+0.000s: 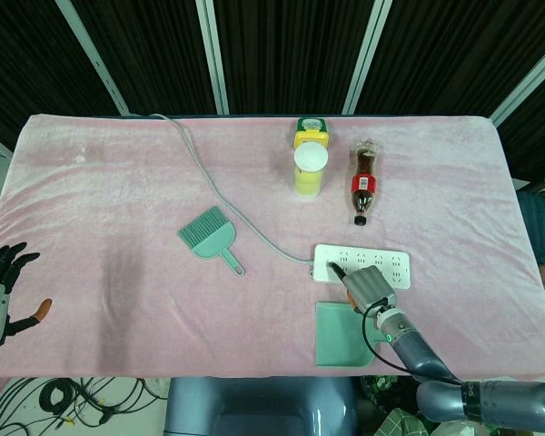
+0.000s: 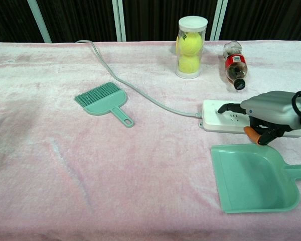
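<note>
- Chest view shows the right hand (image 2: 271,113) lying over the white power strip (image 2: 226,119), one dark finger (image 2: 226,107) stretched along the strip's top toward its cable end while the other fingers curl underneath; it grips nothing that I can make out, it only rests on the strip.
- That power strip sits around mid-table, toward the right, with its grey cable (image 2: 140,92) running away across the pink cloth (image 2: 65,165) to the far left edge.
- Judging from this, the step in hand looks like pressing or feeling for something on the strip's top face near the cable end; whether the fingertip is on a switch or a socket is too small to tell.
- A next move would call for a small, steady push straight down, keeping the curled fingers off the dustpan rim.
- Just in front of the strip, at the front edge, lies a green dustpan (image 2: 253,178), close under the hand.
- Well to the left, mid-table, lies the matching green hand brush (image 2: 103,100).
- By the far edge stand a clear tube of tennis balls (image 2: 191,46) and, beside it, a cola bottle (image 2: 234,65) on its side.
- Head view catches the left hand (image 1: 0,291) off the table's front left corner, fingers spread, holding nothing.
</note>
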You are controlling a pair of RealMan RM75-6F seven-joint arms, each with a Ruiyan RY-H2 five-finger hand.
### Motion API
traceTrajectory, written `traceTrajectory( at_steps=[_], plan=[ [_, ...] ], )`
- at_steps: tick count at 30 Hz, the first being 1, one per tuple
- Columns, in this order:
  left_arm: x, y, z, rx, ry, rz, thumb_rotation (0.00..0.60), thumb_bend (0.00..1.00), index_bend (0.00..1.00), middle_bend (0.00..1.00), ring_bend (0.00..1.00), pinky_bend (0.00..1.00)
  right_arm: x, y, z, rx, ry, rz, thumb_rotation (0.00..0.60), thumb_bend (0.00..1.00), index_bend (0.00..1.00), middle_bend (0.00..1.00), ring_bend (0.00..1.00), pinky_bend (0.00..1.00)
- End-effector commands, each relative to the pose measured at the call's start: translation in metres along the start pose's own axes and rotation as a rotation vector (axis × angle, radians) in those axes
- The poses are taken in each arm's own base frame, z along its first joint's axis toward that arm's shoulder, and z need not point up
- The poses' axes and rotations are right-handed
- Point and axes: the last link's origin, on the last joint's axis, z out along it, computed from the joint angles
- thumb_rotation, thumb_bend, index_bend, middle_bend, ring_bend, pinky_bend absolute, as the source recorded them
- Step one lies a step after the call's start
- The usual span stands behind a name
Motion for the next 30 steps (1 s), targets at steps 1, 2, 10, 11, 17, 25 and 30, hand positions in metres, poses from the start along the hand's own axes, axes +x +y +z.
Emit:
traceTrajectory(
  at_steps=[1, 2, 10, 11, 17, 25, 30],
  plan=[
    [0.000, 0.000, 0.000, 0.001, 0.000, -0.001, 0.600, 0.27, 0.19, 0.08, 0.03, 0.00, 0.001, -0.002, 0.000, -0.001, -0.001, -0.001, 0.600, 0.68, 0.55, 0.96, 1.00, 0.99],
    [0.000, 0.000, 0.000, 0.002, 0.001, -0.001, 0.600, 0.27, 0.19, 0.08, 0.03, 0.00, 0.003, -0.003, 0.000, 0.000, 0.007, 0.013, 0.600, 0.68, 0.49, 0.96, 1.00, 0.99],
    [0.001, -0.001, 0.000, 0.002, -0.001, -0.002, 0.600, 0.27, 0.19, 0.08, 0.03, 0.00, 0.021, -0.004, -0.009, 0.015, 0.097, 0.092, 0.600, 0.65, 0.04, 0.90, 0.99, 0.97],
    [0.001, -0.001, 0.000, 0.003, -0.001, -0.002, 0.600, 0.27, 0.19, 0.08, 0.03, 0.00, 0.026, -0.003, -0.011, 0.018, 0.129, 0.116, 0.600, 0.65, 0.02, 0.88, 0.98, 0.96],
    [0.000, 0.000, 0.000, 0.001, -0.001, 0.001, 0.600, 0.27, 0.19, 0.08, 0.03, 0.00, 0.051, 0.020, -0.036, 0.008, 0.311, 0.242, 0.600, 0.47, 0.00, 0.58, 0.75, 0.74],
    [0.000, 0.000, 0.000, 0.005, 0.002, 0.000, 0.600, 0.27, 0.19, 0.08, 0.03, 0.00, 0.052, 0.083, -0.113, -0.107, 0.470, 0.169, 0.600, 0.08, 0.00, 0.09, 0.25, 0.21],
    [0.000, 0.001, 0.000, 0.009, 0.013, -0.003, 0.600, 0.27, 0.19, 0.08, 0.03, 0.00, 0.031, 0.106, -0.148, -0.164, 0.527, 0.122, 0.600, 0.07, 0.00, 0.04, 0.20, 0.19]
  ],
)
